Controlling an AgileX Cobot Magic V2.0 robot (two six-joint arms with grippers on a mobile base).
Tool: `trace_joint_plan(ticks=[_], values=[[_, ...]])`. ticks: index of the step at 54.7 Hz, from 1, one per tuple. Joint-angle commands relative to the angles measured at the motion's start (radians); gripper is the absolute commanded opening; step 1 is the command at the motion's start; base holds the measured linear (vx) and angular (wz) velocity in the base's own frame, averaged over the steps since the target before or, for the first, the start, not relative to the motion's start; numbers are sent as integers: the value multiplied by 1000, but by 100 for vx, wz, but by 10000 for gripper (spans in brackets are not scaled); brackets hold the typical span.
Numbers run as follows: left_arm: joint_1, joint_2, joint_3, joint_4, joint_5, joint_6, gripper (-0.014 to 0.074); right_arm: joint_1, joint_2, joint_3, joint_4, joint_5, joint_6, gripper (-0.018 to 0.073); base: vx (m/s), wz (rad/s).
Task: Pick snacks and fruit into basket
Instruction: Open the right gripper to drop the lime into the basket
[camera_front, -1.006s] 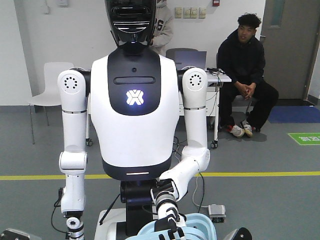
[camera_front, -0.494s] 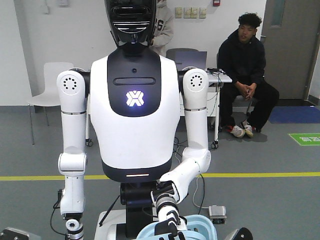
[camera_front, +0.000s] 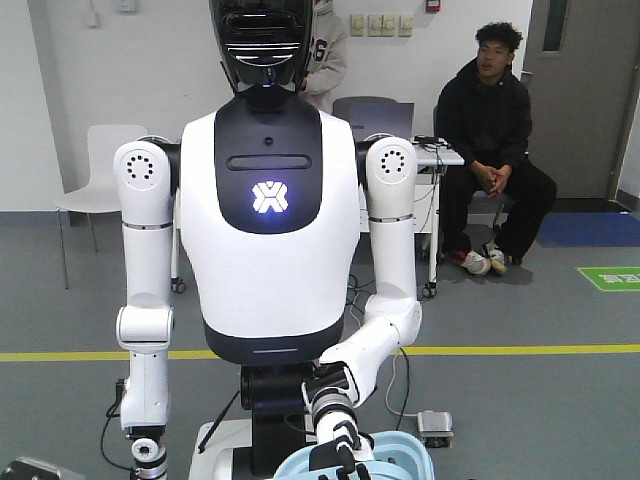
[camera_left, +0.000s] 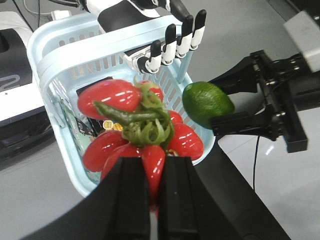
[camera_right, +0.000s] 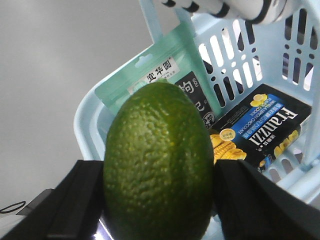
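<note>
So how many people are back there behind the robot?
2. One man in black sits at the right near the door; another person in a light hoodie stands behind the robot's head, face hidden. More could be out of frame.

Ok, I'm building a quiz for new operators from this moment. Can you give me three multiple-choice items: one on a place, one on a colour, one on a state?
1. Where is the green fruit?
A. Lying in the basket
B. In the right gripper, beside the basket
C. On the floor

2. What colour is the pouch standing in the basket?
A. Mint-green
B. Orange
C. Red

3. How is the left gripper?
A. Open and empty
B. Shut on the pouch
C. Shut on the red bunch

Answers:
1 B: the right gripper clamps the green fruit outside the rim of the basket.
2 A: the pouch is mint-green.
3 C: the left gripper pinches the red bunch over the basket.
</note>
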Motion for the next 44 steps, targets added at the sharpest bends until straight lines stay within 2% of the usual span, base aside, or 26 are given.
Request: trace_joint_plan(ticks=[1, 10, 26, 37, 44], values=[[-4, -17, -32, -42, -20, 4, 3, -2, -4, -52, 58, 85, -14, 10, 0, 0], [-4, -17, -32, -42, -21, 4, 3, -2, 33, -114, 58, 103, -14, 10, 0, 0], [-4, -17, -32, -41, -26, 3, 3, -2, 37, -121, 58, 73, -14, 37, 0, 0], [-4, -17, -32, -41, -34, 3, 3, -2, 37, -121, 58, 57, -14, 132, 0, 0], [-4, -17, -32, -41, -47, 3, 3, -2, 37, -121, 58, 46, -14, 256, 0, 0]])
